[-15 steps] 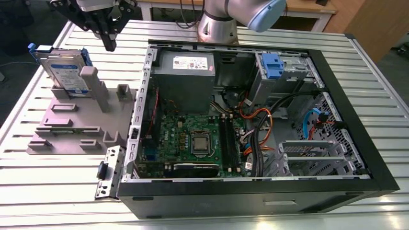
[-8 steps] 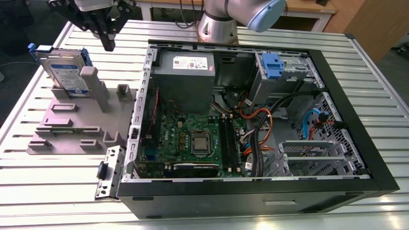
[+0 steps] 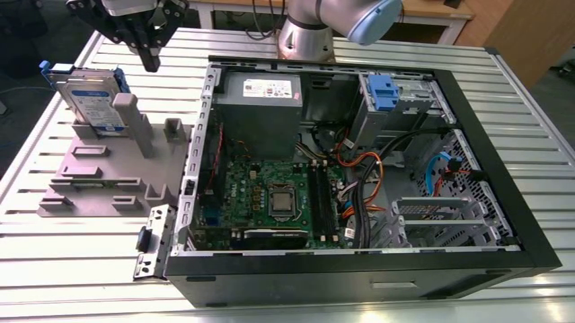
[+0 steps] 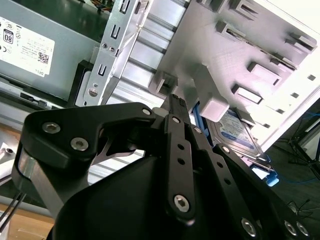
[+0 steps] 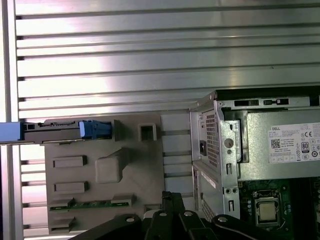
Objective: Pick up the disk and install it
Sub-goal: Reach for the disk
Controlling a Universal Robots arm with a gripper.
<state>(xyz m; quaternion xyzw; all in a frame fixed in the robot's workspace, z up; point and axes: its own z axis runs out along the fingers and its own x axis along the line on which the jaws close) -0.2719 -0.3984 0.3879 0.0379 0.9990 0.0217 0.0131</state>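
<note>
Hovering gripper (image 3: 151,64), fingers together and holding nothing, well clear of the disk (image 3: 93,101).

Pointing straight down from the arm (image 3: 334,19), which reaches in from the far side of the table (image 3: 72,250), the black fingers (image 5: 172,197) meet at their tips and touch nothing. In the first wrist view they hang over the edge of the grey holder (image 3: 101,183) that faces the computer case (image 3: 359,274). The disk stands on edge in a slot at the holder's opposite side, on the exterior view's left, with its label outward and its blue frame showing. Open slatted table lies around the holder. Farther off, the case lies open with its grey power box (image 3: 260,116) nearest the holder and a blue latch (image 3: 383,91) beyond.
</note>
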